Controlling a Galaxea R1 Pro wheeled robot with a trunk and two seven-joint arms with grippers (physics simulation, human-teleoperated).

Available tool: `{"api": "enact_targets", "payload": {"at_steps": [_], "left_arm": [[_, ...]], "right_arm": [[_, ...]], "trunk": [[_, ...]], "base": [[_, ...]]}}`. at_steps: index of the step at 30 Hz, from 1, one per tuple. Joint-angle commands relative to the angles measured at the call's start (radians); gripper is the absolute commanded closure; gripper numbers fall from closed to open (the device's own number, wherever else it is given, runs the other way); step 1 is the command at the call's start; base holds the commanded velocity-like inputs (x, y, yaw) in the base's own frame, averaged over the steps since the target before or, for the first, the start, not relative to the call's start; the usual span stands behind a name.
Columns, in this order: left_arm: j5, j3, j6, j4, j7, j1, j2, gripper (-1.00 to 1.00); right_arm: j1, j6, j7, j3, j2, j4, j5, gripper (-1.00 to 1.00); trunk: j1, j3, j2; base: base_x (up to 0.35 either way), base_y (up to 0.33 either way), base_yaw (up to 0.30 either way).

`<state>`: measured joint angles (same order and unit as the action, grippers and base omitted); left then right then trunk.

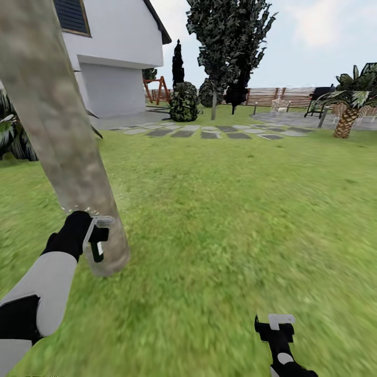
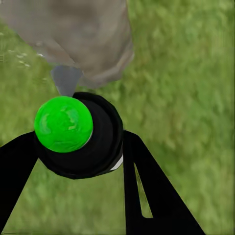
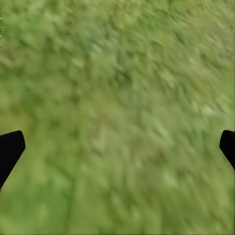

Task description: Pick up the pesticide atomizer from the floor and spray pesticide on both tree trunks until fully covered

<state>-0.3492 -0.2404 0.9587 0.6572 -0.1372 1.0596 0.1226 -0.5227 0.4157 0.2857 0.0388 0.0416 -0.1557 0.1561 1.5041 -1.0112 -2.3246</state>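
- Your left gripper (image 2: 73,161) is clamped around the pesticide atomizer (image 2: 63,125), its green cap toward the wrist camera; nozzle aimed at the tree trunk (image 1: 57,131), just beside its base
- Your right gripper (image 1: 277,327) hangs spread wide over bare grass (image 3: 117,107)
- Beyond: stepping stones (image 1: 209,131); fence (image 1: 293,96)
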Motion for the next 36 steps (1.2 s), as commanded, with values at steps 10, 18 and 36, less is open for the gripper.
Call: {"api": "enact_targets", "payload": {"at_steps": [10,18,36], "left_arm": [[-0.004,-0.003,0.000,-0.002,-0.020,-0.083,0.070,1.00],[-0.006,-0.011,-0.007,-0.012,-0.017,-0.091,0.028,1.00],[-0.006,-0.064,-0.108,-0.001,-0.007,-0.208,-0.007,1.00]], "right_arm": [[0.000,0.002,0.004,0.004,0.000,0.002,0.011,-1.00],[0.000,0.002,0.003,0.004,0.000,0.001,0.011,-1.00],[0.000,0.002,0.004,0.004,0.001,0.001,0.011,-1.00]], "trunk": [[0.000,-0.001,0.000],[0.000,-0.001,0.000],[0.000,-0.001,0.000]], "base": [[0.110,-0.256,0.273],[0.189,-0.198,0.165],[0.135,-0.034,0.125]]}}
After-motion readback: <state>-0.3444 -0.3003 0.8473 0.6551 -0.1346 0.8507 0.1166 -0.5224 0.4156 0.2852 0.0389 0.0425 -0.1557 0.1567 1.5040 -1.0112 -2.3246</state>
